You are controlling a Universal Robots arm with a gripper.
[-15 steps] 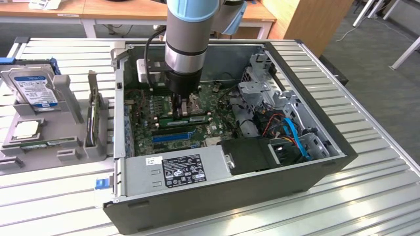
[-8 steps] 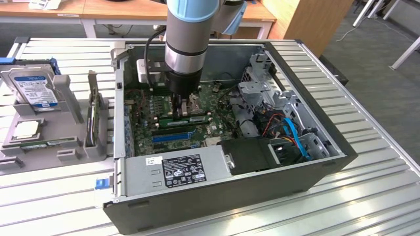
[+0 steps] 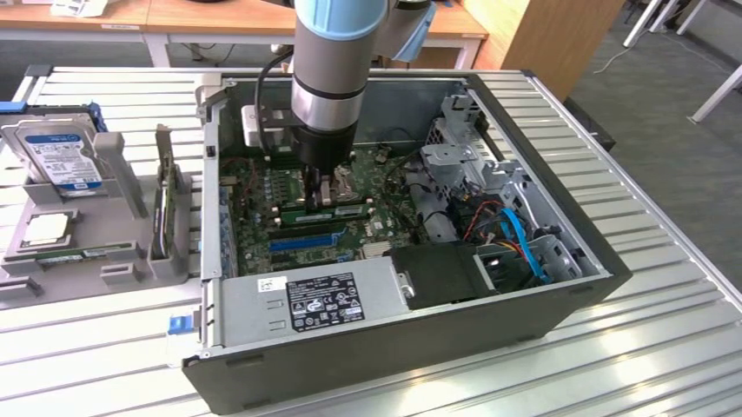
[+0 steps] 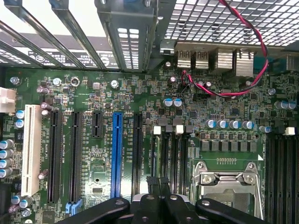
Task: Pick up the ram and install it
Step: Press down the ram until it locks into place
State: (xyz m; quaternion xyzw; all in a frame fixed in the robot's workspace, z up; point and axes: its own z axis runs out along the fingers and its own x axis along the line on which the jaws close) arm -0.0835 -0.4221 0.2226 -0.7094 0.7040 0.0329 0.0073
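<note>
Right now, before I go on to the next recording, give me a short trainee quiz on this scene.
1. True or false: the gripper is down inside the open computer case.
2. The hard drive stands: A) inside the case; B) in the grey holder at the exterior view's left of the case; C) on the floor.
3. Fill in: on the motherboard, the one coloured long slot is ____.

Key: 1 true; 2 B; 3 blue.

Little text readable (labels on power supply [image 3: 322, 300], hard drive [image 3: 58, 156] too small).
</note>
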